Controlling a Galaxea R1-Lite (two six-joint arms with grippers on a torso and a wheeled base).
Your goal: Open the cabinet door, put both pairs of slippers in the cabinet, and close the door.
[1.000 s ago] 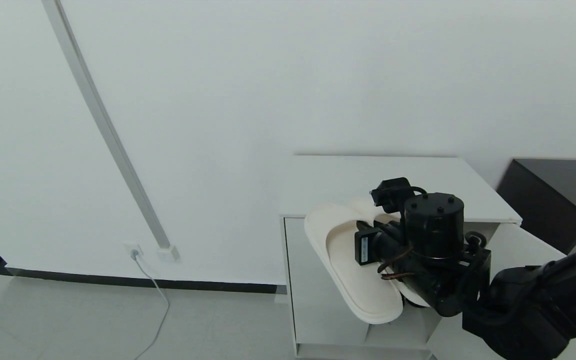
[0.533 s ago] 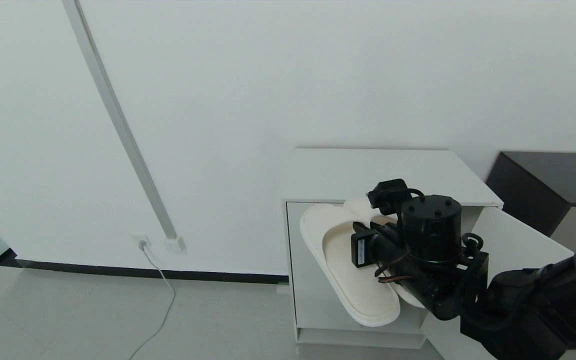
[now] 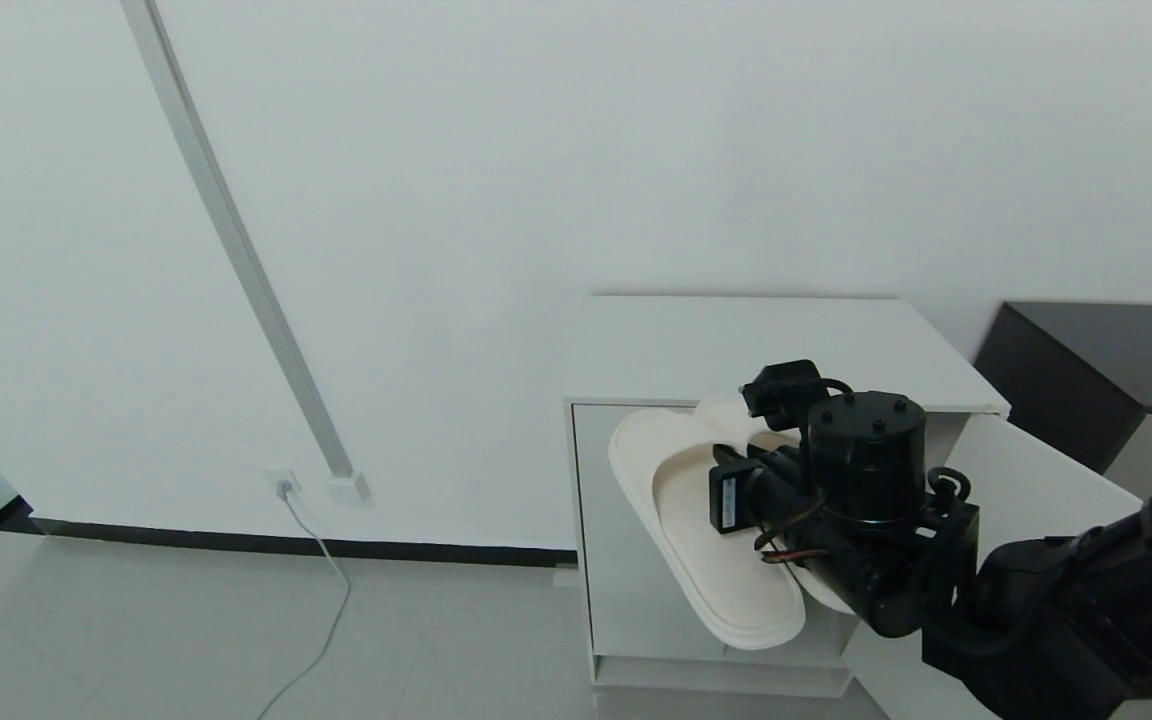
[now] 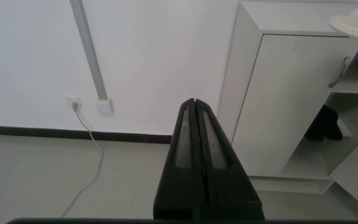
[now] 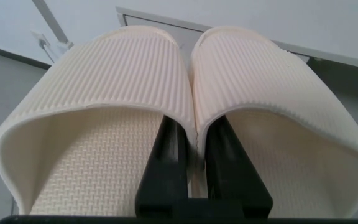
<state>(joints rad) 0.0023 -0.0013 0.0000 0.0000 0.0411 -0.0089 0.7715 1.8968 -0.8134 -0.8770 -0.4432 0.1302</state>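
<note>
Slippers cream, ribbed tops, in rt claw

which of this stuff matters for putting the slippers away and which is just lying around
Job: pair of cream ribbed slippers, held in right gripper; white cabinet; its open door.
Just there: black box beside the cabinet; white wall socket with cable; grey metal wall strip.

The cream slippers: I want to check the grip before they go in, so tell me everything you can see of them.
The cream slippers are a foam-looking pair with ribbed straps and dimpled footbeds. They hang side by side, tilted, off the floor, before the white cabinet. The right gripper has its jaws shut on the straps' adjoining inner edges.
</note>
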